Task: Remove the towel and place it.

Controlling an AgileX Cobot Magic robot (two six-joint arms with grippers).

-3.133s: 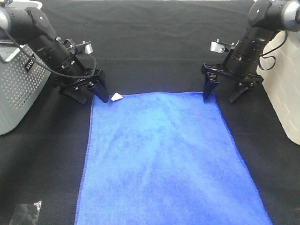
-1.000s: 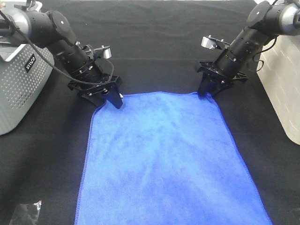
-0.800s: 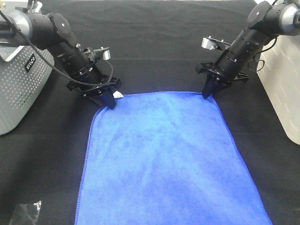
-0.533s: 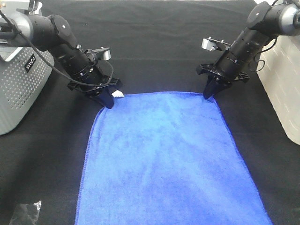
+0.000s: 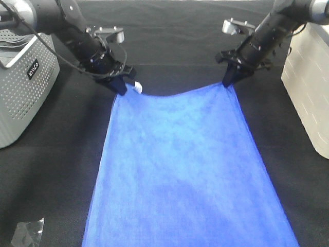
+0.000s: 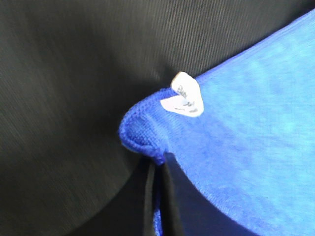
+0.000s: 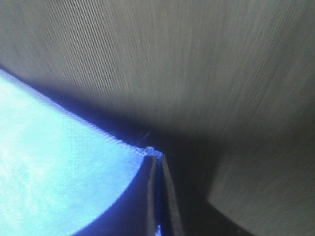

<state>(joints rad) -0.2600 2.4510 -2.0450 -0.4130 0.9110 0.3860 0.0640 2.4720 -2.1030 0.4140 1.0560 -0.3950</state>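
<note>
The royal-blue towel (image 5: 185, 170) lies stretched down the black table, its far edge lifted and sagging between my two grippers. My left gripper (image 5: 122, 86) is shut on the towel's far left corner, beside the small white tag (image 5: 138, 88). In the left wrist view the pinched corner (image 6: 142, 132) bunches above the closed fingers (image 6: 170, 201), with the tag (image 6: 184, 98) just past it. My right gripper (image 5: 227, 80) is shut on the far right corner; the right wrist view shows the towel's corner (image 7: 150, 151) pinched between closed fingers (image 7: 167, 206).
A grey perforated basket (image 5: 20, 82) stands at the left edge. A white textured box (image 5: 308, 82) stands at the right edge. A crumpled clear plastic scrap (image 5: 25, 234) lies at the front left. The table is covered in black cloth (image 5: 169, 41).
Both grippers closed on the towel's far corners and have risen and moved toward the back, lifting the far edge off the table so it sags in the middle and the towel narrows there.
</note>
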